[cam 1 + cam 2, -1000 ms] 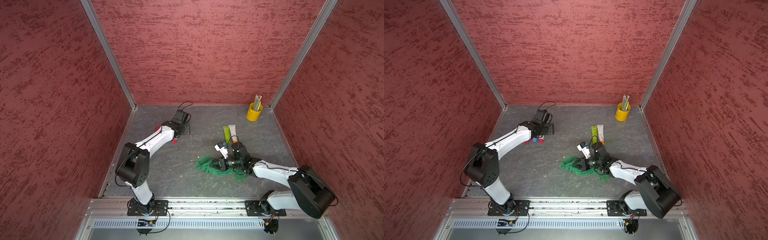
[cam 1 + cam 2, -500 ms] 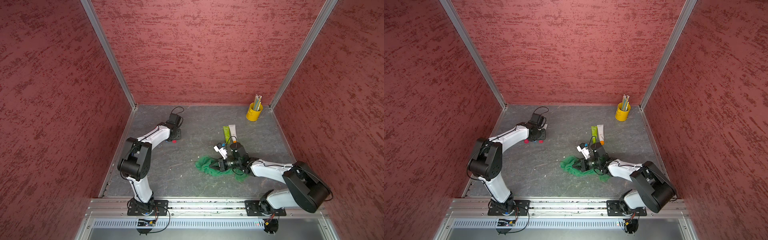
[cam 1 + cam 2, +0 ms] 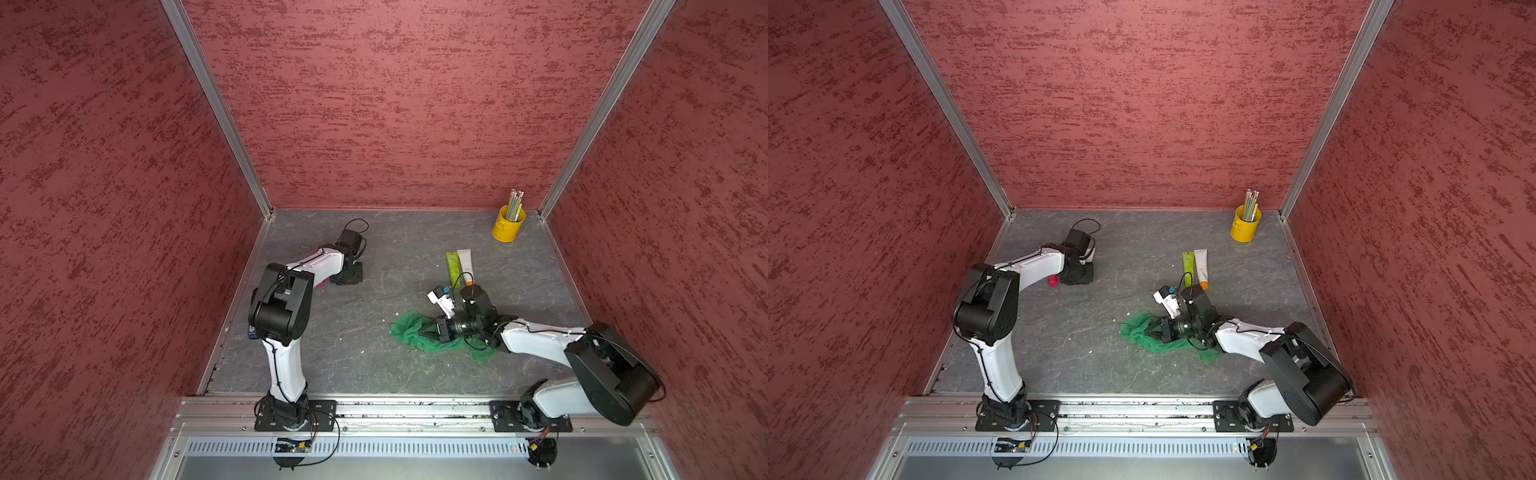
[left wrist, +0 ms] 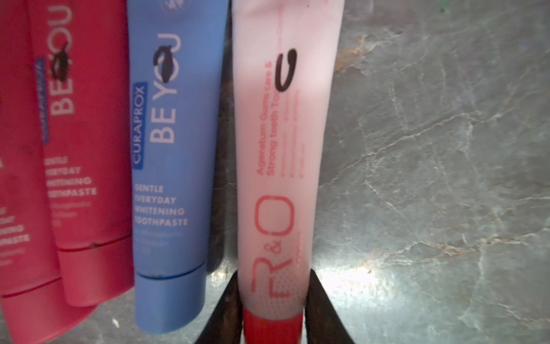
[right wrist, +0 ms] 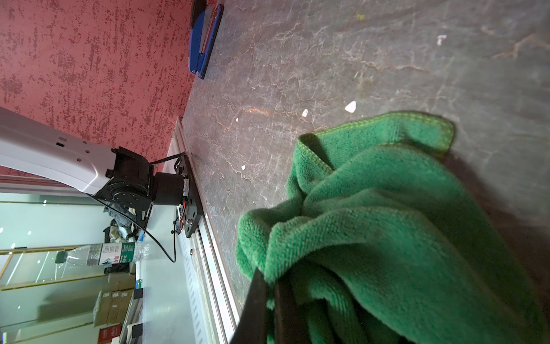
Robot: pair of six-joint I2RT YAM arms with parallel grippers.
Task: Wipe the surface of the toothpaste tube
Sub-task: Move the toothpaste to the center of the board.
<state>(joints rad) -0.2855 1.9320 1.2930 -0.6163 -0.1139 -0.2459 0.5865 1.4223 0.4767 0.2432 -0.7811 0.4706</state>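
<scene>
Toward the far-left corner of the table [image 4: 431, 149], the left gripper [image 4: 273, 275] sat low, fingers pressed against both sides of the pink tube [image 4: 285, 134] just above its red cap [image 4: 272, 327]. The pink tube lay flat beside a blue tube [image 4: 175, 149] and red tubes [image 4: 83, 134]. Mid-table, the right gripper [image 5: 269, 277] had its fingers together, pinching a fold of green cloth [image 5: 387, 223].

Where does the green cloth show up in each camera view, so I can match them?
Top view: green cloth lower middle, right of centre.
Top view: cloth lower middle, near centre.
Left wrist: not visible.
Right wrist: cloth fills the foreground, bunched at the fingers.
Shared landmark: the right hand shut on it.
</scene>
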